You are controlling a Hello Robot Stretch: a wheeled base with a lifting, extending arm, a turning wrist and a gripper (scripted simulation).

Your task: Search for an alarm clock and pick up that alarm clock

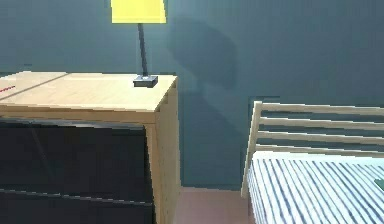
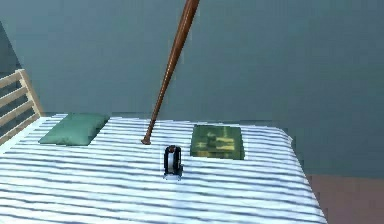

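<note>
A small dark rounded thing (image 2: 173, 161) with a pale face stands upright on the striped bed cover (image 2: 90, 185), near the middle of the arm side view. Its shape fits a small alarm clock, though no detail can be made out. A flat green book-like thing (image 2: 218, 141) lies just to its right and farther back. A brown baseball bat (image 2: 170, 70) leans against the wall, its tip resting on the bed behind the dark thing.
A green pillow (image 2: 73, 127) lies at the bed's left by the slatted headboard (image 2: 18, 100). In the forward view a wooden dresser (image 1: 90, 95) with dark drawers carries a yellow-shaded lamp (image 1: 140, 40). The headboard (image 1: 310, 125) and striped bed (image 1: 320, 185) stand at the right, with a floor gap between.
</note>
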